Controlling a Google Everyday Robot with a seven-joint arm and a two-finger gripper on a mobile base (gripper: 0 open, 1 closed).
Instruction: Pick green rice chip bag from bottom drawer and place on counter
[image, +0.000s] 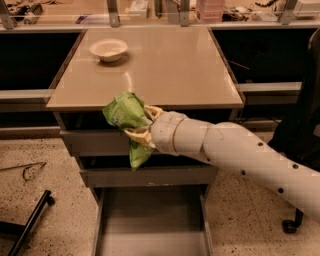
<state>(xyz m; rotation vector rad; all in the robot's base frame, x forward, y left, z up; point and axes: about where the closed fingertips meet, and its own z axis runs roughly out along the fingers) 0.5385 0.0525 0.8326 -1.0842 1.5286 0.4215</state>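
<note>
Clamped with the 2 jaws of the gripper (141, 123) around the scrunched middle of the green rice chip bag (122, 110), up by the front edge of the counter (170, 70), well above the open bottom drawer (150, 222). Probably light, soft and crinkly, maybe slippery, so best pinched at the middle, gently. Crumpled shiny green foil beside smooth tan top, flat grey metal, 1 round white bowl (108, 49).

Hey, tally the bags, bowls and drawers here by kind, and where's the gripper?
Bags: 1, green rice chip bag, held in the gripper at the counter's front edge.
Bowls: 1, white bowl on the counter.
Drawers: 3, bottom drawer open.
Total: 5.
</note>
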